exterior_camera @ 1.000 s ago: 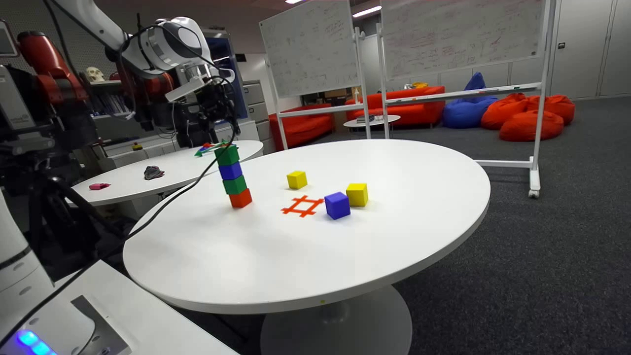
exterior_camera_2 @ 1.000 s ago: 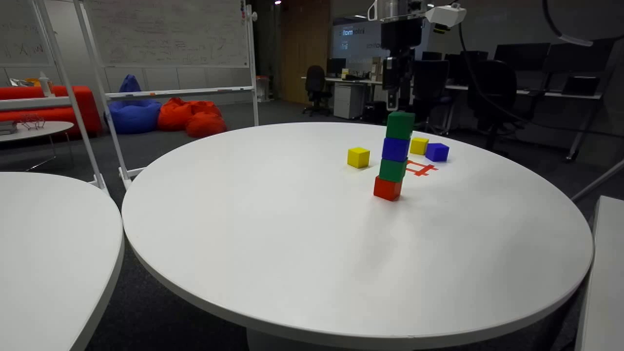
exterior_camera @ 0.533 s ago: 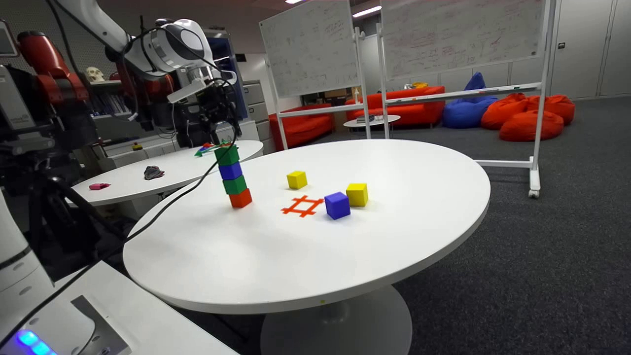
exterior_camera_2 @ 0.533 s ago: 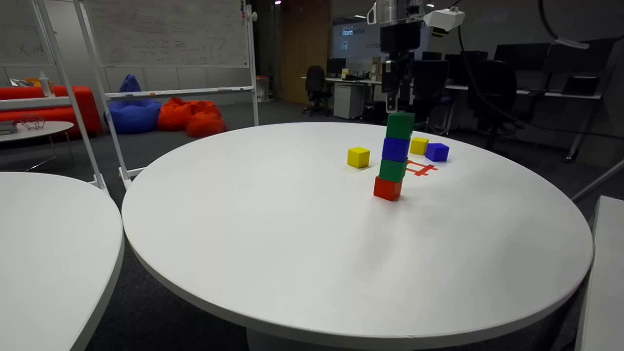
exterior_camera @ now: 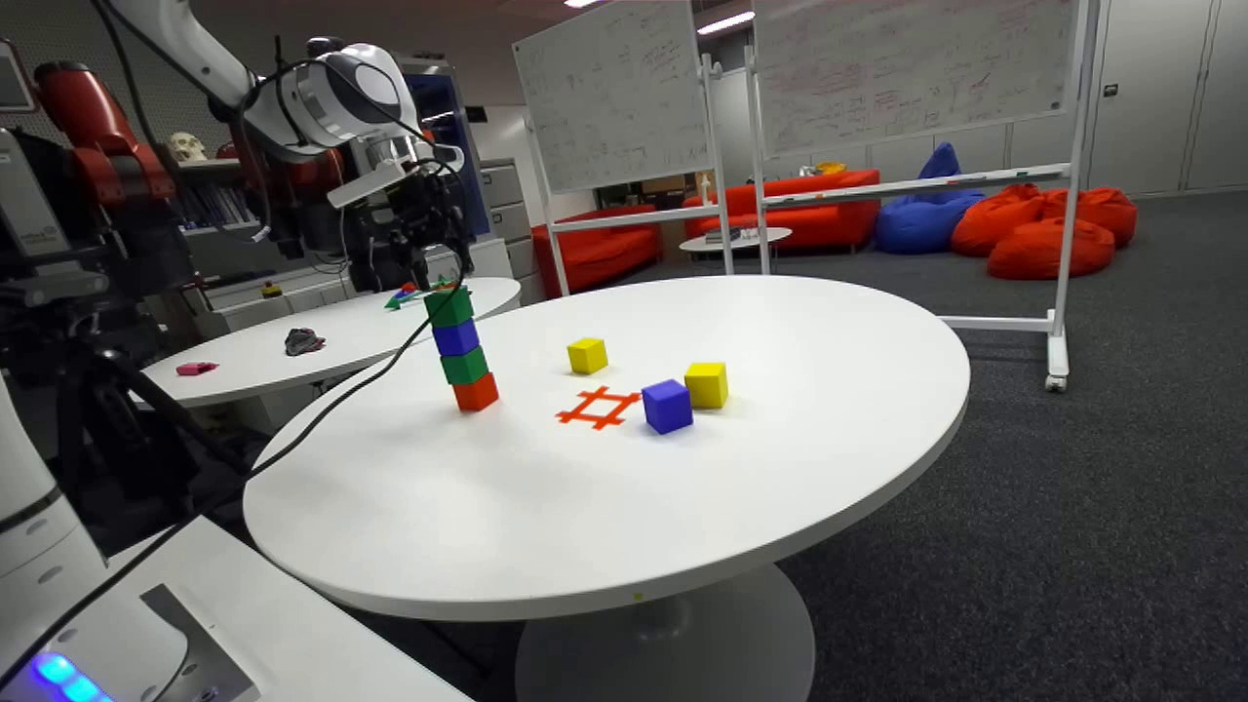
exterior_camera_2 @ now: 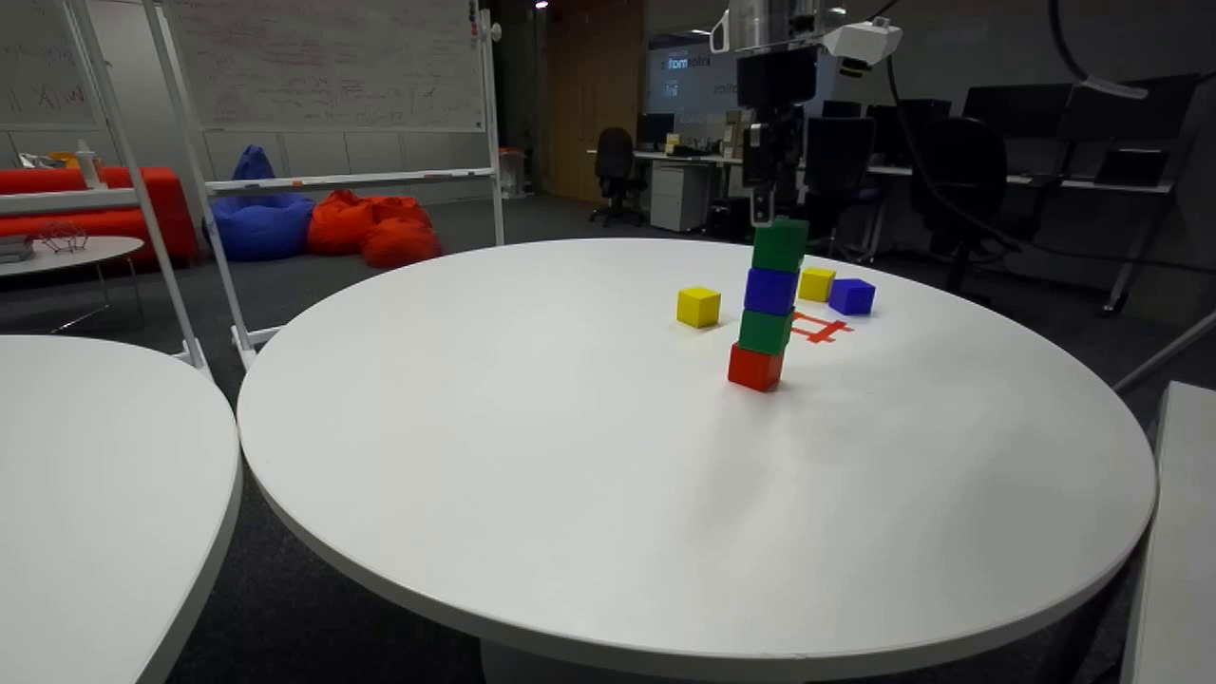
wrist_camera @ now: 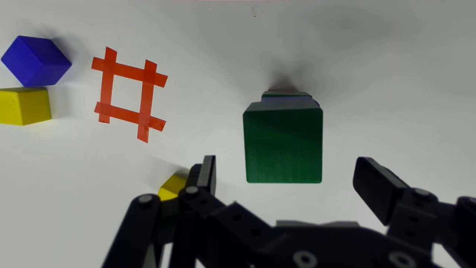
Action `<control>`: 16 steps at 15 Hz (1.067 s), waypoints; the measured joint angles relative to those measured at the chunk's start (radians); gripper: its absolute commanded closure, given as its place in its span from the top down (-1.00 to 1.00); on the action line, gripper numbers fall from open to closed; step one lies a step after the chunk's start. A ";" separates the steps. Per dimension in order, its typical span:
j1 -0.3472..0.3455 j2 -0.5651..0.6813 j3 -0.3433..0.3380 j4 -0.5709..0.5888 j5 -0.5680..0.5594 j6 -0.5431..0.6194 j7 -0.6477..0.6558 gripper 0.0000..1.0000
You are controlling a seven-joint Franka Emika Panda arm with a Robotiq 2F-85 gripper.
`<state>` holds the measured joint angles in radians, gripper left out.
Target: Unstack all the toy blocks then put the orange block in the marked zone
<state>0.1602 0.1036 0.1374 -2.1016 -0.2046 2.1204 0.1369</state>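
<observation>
Three-coloured, the stack stands upright on the white table: a green block (exterior_camera_2: 780,245) on top, a blue block (exterior_camera_2: 770,291) under it, another green block (exterior_camera_2: 765,332), and the orange block (exterior_camera_2: 756,368) at the bottom. My gripper (wrist_camera: 285,165) is open just above the stack, its fingers (wrist_camera: 210,175) wide apart. In the wrist view the top green block shows between and slightly ahead of the fingertips, touching neither; the orange block is hidden there. The marked zone (wrist_camera: 128,70), crossed red-orange lines, lies left of the stack in that view with nothing on it.
Loose on the round table (exterior_camera_2: 475,475) are a blue block (exterior_camera: 668,407) close beside a yellow block (exterior_camera: 706,385), and another yellow block (exterior_camera: 587,356) apart from them. A black cable (exterior_camera: 331,405) hangs across an exterior view. A second table (exterior_camera_2: 114,494) stands alongside.
My gripper has come down a little toward the top green block and shifted slightly sideways. It has stayed open. The blocks have not moved.
</observation>
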 measured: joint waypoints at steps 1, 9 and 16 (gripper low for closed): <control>0.001 0.004 0.002 0.000 0.000 0.000 0.000 1.00; 0.009 0.017 0.003 0.000 0.000 0.000 0.000 1.00; 0.009 0.017 0.003 0.000 0.000 0.000 0.000 1.00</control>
<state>0.1688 0.1209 0.1406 -2.1015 -0.2046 2.1205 0.1373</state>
